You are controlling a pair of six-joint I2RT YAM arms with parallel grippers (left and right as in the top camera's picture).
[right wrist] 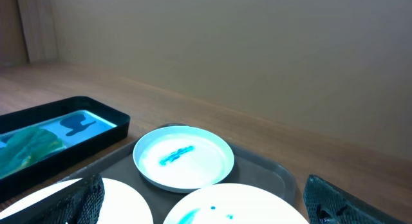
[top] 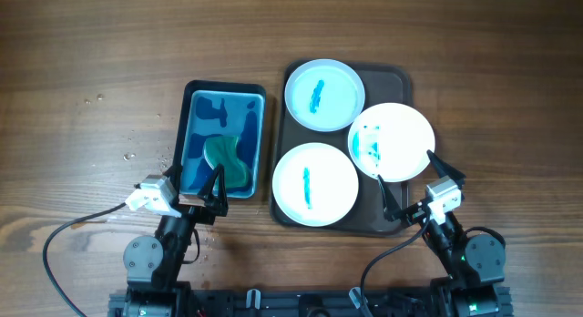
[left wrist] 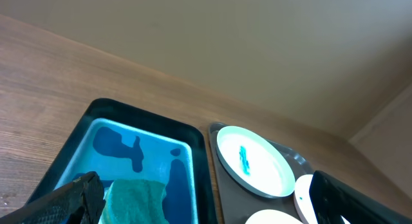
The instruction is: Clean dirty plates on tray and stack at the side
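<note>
**Three smeared plates, both jaws empty — where this could slip**

Both my left and right jaws stand wide and hold nothing. The left pair hangs over the near end of the tub (top: pixel 189 107), just by the green cloth (top: pixel 228 162) lying in the blue water. The right pair sits at the near right corner of the tray (top: pixel 398 76).

All three plates are on the tray, each with blue smears and none wiped: the far plate (top: pixel 324 94), the near plate (top: pixel 315 184) and the right plate (top: pixel 392 140).

The right plate worries me most. It overhangs the tray's right rim, so it probably rests tilted. If I nudge it from the side with my right jaws, I think it could tip or slide off onto the counter (top: pixel 91 62). It also looks to touch the near plate, though I cannot tell whether it overlaps it. If it does, lifting one could drag the other.

The plates are shallow and lie flat, so a pinch on a rim could skate off. The cloth is likely soaked — drops (top: pixel 127 158) already dot the counter by the tub. Carried across, it would drip and leave the plates slick. Wiping hard with one arm while the other holds nothing could shove a plate, or the tray itself.
</note>
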